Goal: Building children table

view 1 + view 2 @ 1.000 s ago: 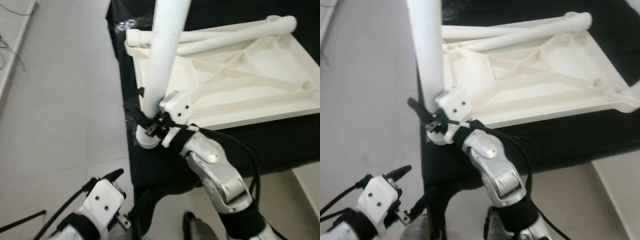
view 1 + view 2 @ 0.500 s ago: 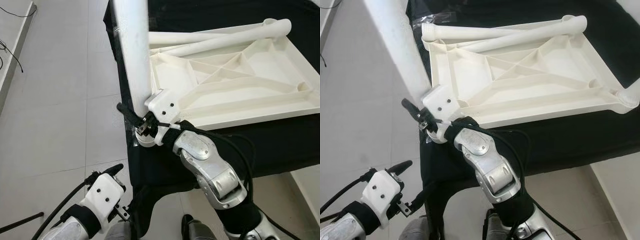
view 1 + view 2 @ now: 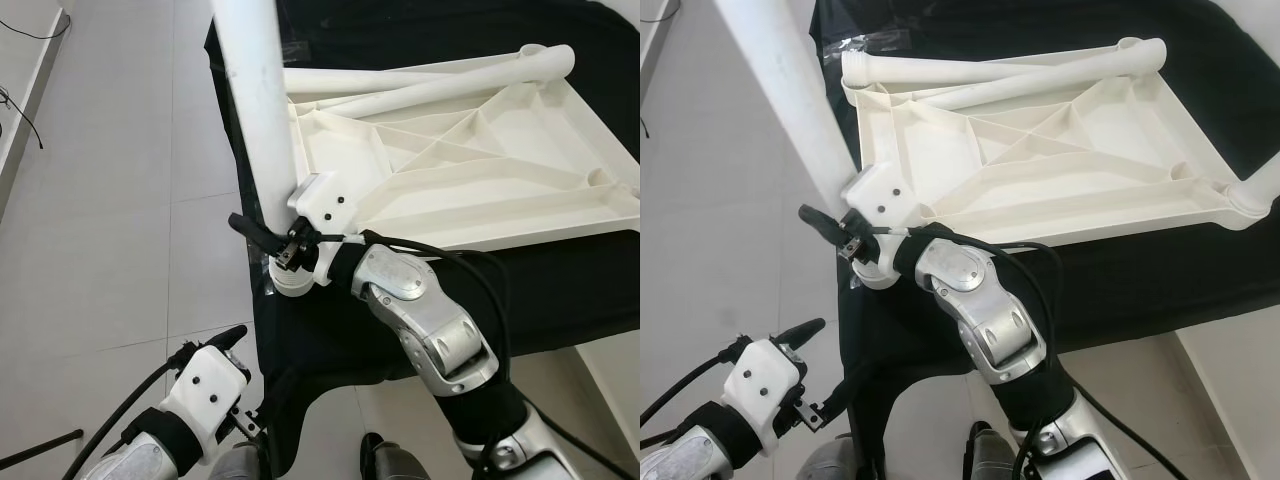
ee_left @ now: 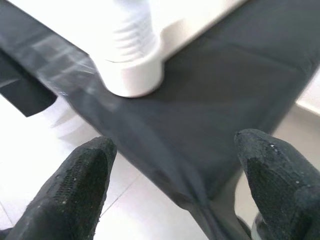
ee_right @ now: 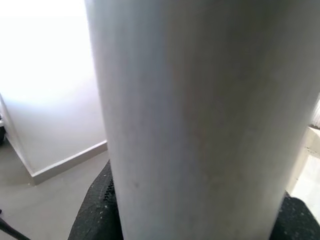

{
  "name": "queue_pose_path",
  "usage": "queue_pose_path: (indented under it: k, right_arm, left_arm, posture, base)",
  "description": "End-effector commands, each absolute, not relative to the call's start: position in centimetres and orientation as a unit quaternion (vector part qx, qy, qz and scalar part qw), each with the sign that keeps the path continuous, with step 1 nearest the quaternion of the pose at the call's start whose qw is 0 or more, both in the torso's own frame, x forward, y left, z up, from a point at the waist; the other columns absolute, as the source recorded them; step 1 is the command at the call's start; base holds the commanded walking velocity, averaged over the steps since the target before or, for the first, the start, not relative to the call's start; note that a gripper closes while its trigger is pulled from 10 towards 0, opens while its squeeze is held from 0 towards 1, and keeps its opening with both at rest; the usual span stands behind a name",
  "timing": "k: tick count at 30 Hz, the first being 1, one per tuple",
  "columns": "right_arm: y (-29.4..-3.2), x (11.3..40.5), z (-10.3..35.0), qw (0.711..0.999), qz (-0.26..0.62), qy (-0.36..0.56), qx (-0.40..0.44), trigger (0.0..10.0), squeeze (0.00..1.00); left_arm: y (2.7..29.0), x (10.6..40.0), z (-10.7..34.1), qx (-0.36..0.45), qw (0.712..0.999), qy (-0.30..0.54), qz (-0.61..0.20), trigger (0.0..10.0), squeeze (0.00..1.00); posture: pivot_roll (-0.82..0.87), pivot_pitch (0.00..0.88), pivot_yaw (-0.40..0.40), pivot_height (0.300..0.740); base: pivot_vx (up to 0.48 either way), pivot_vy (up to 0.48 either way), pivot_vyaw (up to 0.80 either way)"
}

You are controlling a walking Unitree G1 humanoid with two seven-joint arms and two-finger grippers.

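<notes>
The white table top (image 3: 470, 170) lies upside down on a black cloth (image 3: 560, 290), in the upper right of the left eye view. You can see the ribs on its under side. Two loose white legs (image 3: 430, 85) lie along its far edge, side by side.

One more white table leg (image 3: 255, 110) stands up at the near left corner of the table top. It runs from the middle of the picture up past the top edge, and it leans a bit to the left. Its lower end sits in a round white socket (image 3: 292, 280) at that corner. The left wrist view shows rings on the leg just above the socket.

The right gripper (image 3: 275, 240) is clamped on this leg, low down, just above the socket. Its black fingers (image 5: 92, 215) press on both sides of the leg. The silver right arm (image 3: 430, 330) bends up to it from the lower right.

The left gripper (image 3: 215, 355) hangs in the lower left, over the grey tile floor (image 3: 110, 220). Its fingers (image 4: 75, 195) are spread apart and hold nothing. It points at the socket and the edge of the cloth.
</notes>
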State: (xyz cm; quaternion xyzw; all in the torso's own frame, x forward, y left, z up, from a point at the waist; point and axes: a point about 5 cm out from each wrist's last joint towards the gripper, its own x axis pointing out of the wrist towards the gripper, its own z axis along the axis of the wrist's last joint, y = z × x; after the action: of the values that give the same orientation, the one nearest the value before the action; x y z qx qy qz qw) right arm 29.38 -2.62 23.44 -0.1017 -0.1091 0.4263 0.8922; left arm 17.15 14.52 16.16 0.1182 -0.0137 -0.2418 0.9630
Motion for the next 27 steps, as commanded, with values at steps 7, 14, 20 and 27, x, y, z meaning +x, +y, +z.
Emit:
queue_pose_path:
  k: [7, 14, 20, 27]
  right_arm:
    - [-4.0, 30.5, 17.4, 0.919, 0.380, 0.037, -0.102, 10.0, 0.00]
    - [-3.7, 30.4, 17.3, 0.922, 0.374, 0.038, -0.094, 10.0, 0.00]
    - [-3.1, 30.2, 17.4, 0.923, 0.374, 0.032, -0.086, 10.0, 0.00]
    - [-2.7, 30.1, 17.7, 0.925, 0.371, 0.025, -0.079, 10.0, 0.00]
  left_arm:
    - [18.6, 20.3, 22.8, 0.115, 0.972, -0.127, -0.163, 10.0, 0.00]
    - [18.1, 23.3, 31.0, 0.092, 0.934, -0.250, -0.239, 10.0, 0.00]
    - [14.3, 25.5, 37.2, 0.052, 0.856, -0.301, -0.416, 10.0, 0.00]
    - [12.6, 27.4, 39.5, 0.040, 0.830, -0.270, -0.487, 10.0, 0.00]
  posture:
    - [0.05, 0.266, 0.014, 0.740]
    - [0.04, 0.251, 0.031, 0.740]
    - [0.04, 0.236, 0.056, 0.740]
    - [0.03, 0.237, 0.065, 0.740]
  base:
    - [0.000, 0.000, 0.00]
    - [0.000, 0.000, 0.00]
    - [0.000, 0.000, 0.00]
    - [0.000, 0.000, 0.00]
